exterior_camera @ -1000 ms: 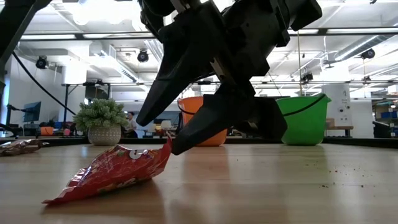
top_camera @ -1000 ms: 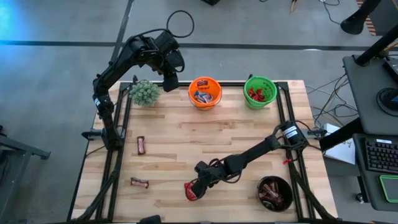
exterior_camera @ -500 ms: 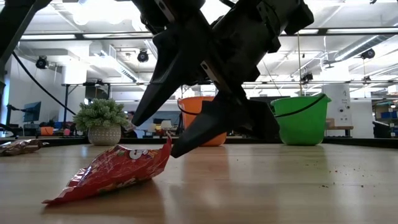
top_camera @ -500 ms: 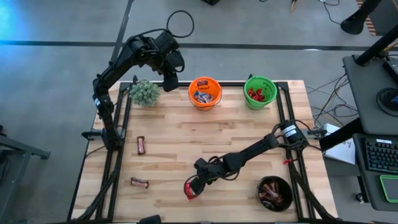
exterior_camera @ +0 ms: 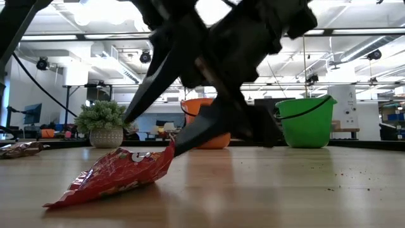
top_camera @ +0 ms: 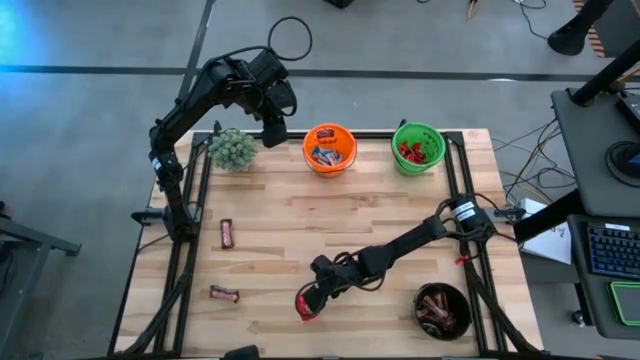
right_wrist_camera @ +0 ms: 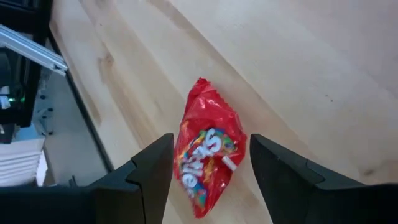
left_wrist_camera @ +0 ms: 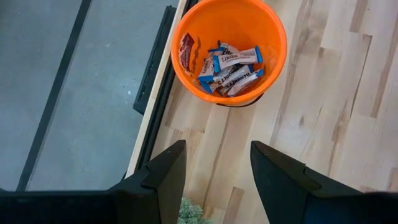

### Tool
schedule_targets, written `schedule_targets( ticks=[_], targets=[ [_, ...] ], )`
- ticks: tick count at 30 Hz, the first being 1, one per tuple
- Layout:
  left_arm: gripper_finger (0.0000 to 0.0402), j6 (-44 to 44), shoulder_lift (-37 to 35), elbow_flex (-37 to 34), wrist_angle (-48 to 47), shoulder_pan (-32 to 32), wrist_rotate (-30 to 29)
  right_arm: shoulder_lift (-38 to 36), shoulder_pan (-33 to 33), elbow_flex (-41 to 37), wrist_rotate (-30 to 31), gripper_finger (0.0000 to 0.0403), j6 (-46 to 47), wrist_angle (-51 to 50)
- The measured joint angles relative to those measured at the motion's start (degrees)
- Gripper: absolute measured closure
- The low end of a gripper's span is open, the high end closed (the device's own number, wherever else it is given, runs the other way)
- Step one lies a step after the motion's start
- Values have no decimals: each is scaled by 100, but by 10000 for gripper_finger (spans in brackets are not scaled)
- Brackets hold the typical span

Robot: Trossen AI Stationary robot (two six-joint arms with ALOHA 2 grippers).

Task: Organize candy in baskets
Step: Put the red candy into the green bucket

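Note:
A red candy packet lies flat on the table near its front edge. My right gripper is low over it and open, one finger on each side. In the low view one fingertip stands at the packet's raised corner. My left gripper hangs open, high over the table's far left by the orange pail, which holds blue-and-white candies. The green pail holds red ones, the black bowl brown ones. Two brown candies lie at the left. My right gripper's lower fingertip stands right at the red packet's raised corner; I cannot tell whether it touches. The fingers slant down from the table's right and far side. The packet lies flat on the wood.
A fuzzy green plant stands at the far left corner, just below my left gripper. The table's middle is bare wood. The near edge runs close to the red packet.
My right gripper has opened wider over the red packet, its upper finger swinging away from the lower one. The packet has stayed where it was.

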Motion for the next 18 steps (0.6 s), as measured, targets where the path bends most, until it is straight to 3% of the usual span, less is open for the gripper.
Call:
schedule_targets(
  ticks=[15, 18],
  targets=[
    [240, 0, 0, 0, 0, -2, -1, 568, -2, 308, -325, 203, 140, 303],
    [240, 0, 0, -2, 0, -2, -2, 571, -10, 310, -339, 225, 363, 176]
  ],
)
